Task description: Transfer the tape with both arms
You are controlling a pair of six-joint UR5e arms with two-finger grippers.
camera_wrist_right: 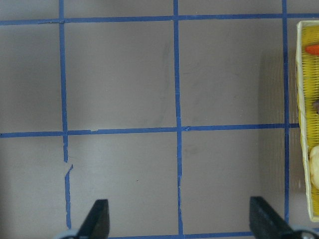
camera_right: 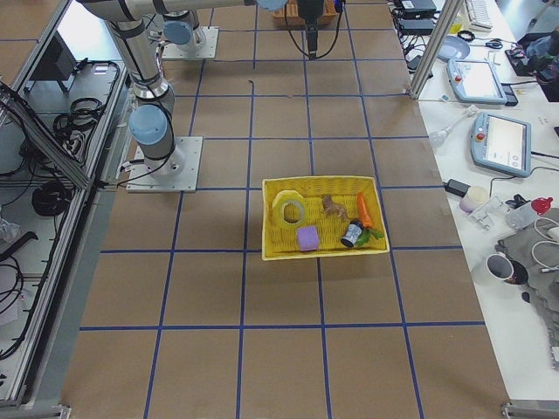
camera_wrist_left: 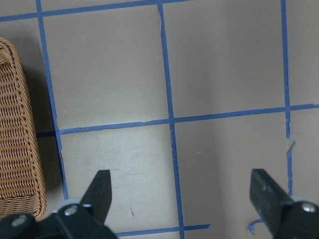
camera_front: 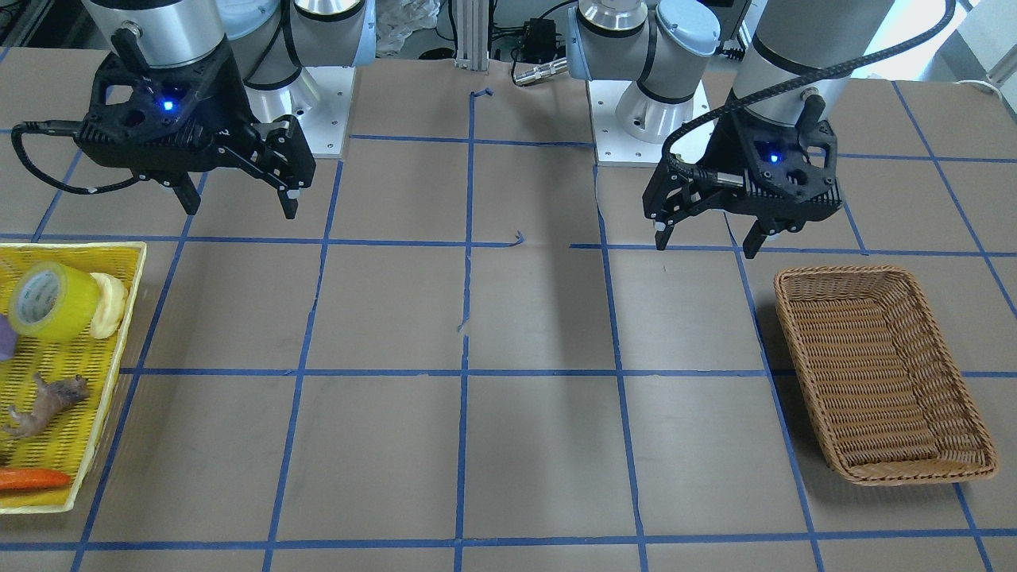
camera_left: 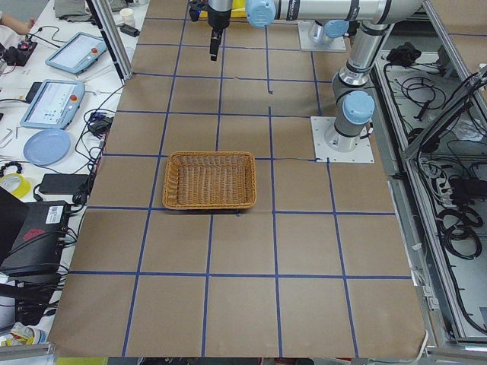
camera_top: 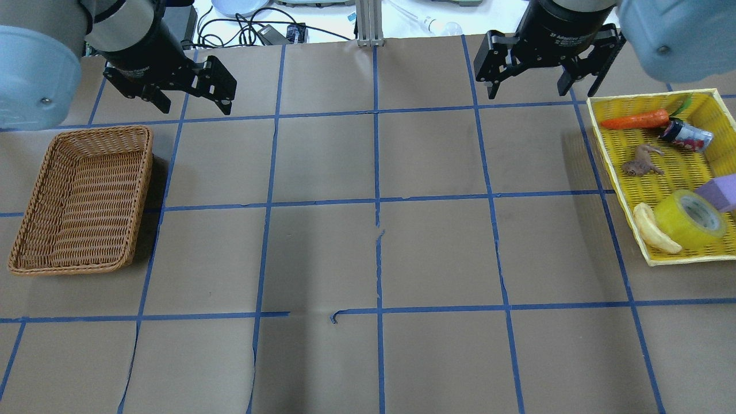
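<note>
blue-gridded table (camera_top: 322, 253), cluttered desks (camera_left: 76, 80); tape (camera_top: 687, 219) in yellow basket (camera_top: 684, 167)

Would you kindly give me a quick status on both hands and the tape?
Left hand open, empty. Right hand open, empty. Tape in yellow basket, untouched; banana piece and purple block crowd it.

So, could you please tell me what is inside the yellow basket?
The basket holds the tape, a banana piece, a purple block, a toy animal, a carrot and a can; anything beneath them is hidden.
</note>
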